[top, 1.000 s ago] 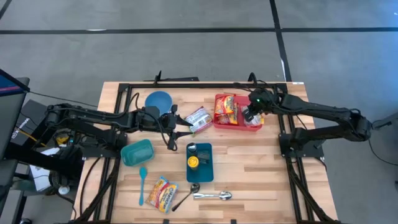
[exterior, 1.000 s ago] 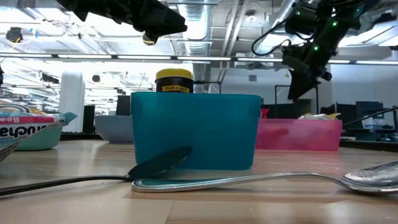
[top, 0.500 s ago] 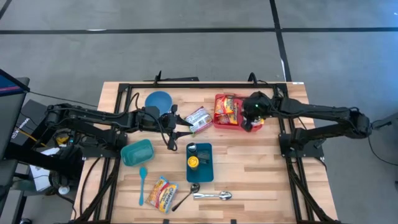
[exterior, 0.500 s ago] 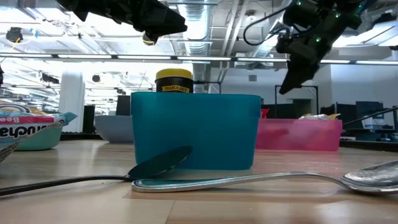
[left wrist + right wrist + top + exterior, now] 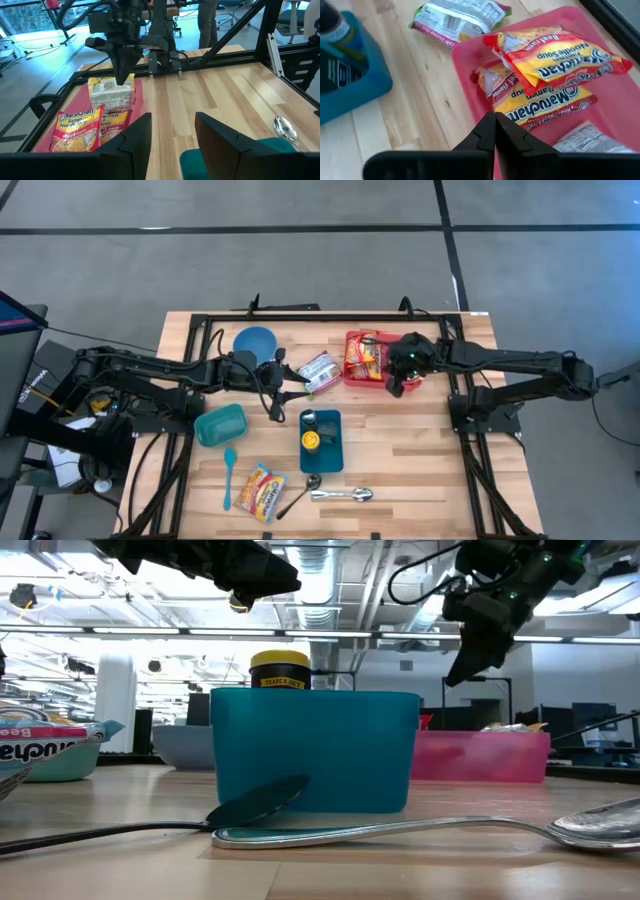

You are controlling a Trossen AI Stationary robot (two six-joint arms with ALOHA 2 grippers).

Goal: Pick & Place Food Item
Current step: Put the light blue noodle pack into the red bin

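Over the red tray (image 5: 352,376) the right pincer (image 5: 396,385) hangs, fingers pressed together, empty. Ramen packs (image 5: 555,65) lie inside: light, crinkly, brittle noodles — best pinched at an edge seam. Left pincer (image 5: 300,390) waits, half-spread.

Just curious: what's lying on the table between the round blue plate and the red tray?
In the high view, a ramen packet lies on the wood between the blue plate and the red tray, close beside the tray.

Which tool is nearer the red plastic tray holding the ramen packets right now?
Right. The right tool hangs shut over the red plastic tray, at its edge. The left tool sits off to the tray's side, beyond the loose silver ramen packet.
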